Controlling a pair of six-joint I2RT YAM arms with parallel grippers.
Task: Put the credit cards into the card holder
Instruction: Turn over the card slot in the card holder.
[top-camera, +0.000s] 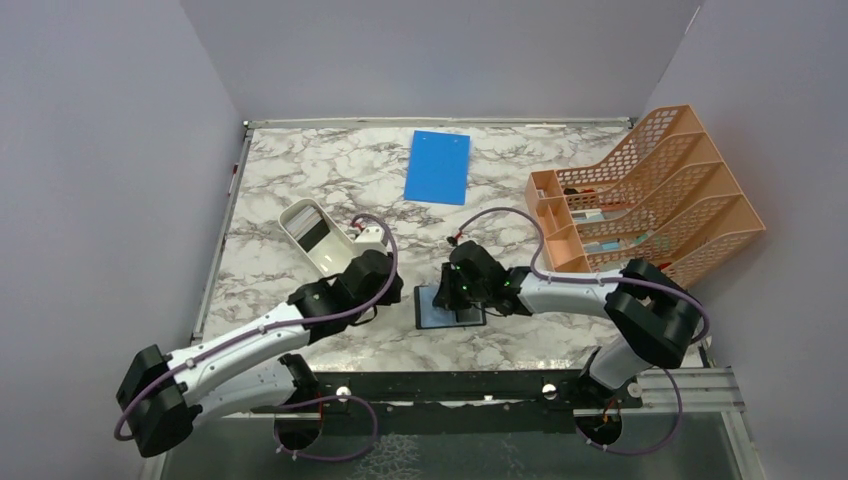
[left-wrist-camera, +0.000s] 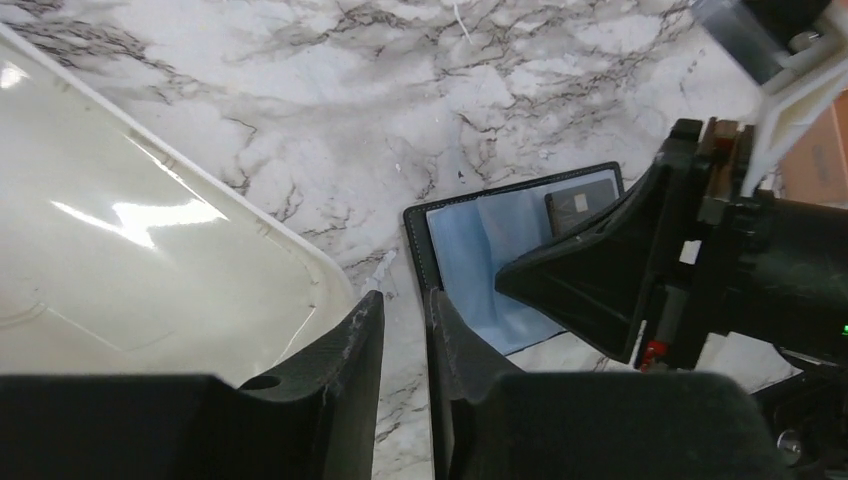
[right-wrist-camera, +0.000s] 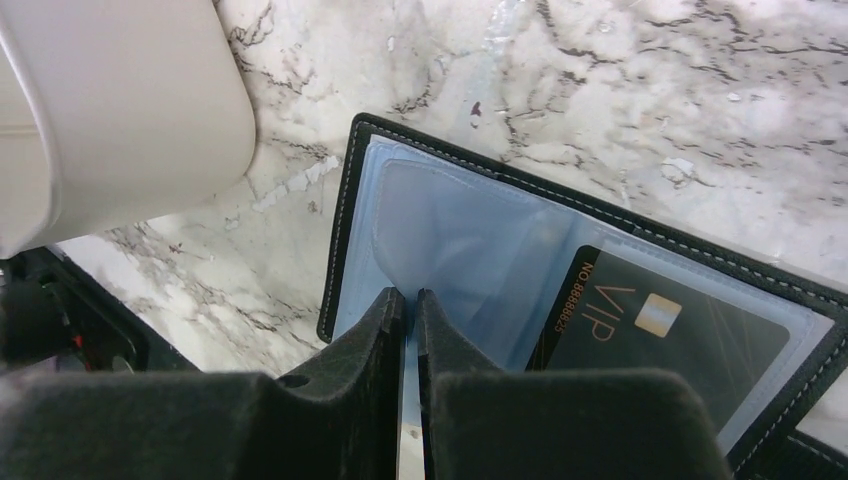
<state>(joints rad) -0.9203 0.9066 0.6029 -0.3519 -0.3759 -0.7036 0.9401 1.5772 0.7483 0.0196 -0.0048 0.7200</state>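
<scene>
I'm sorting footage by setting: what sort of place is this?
Probably a robot test cell dressed as an office desk: plain walls box in a marble-patterned table, the left arm and right arm are bolted at its near edge, and an orange mesh rack and blue board sit on it.

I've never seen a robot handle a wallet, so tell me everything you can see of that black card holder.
The card holder lies open and flat on the marble table, between the two arms. Its black cover looks like leather, with pale stitching along the rim. Inside are clear grey-blue plastic pockets; one holds a dark card marked VIP. The right gripper, nearly shut, seems to pinch a plastic leaf.
</scene>
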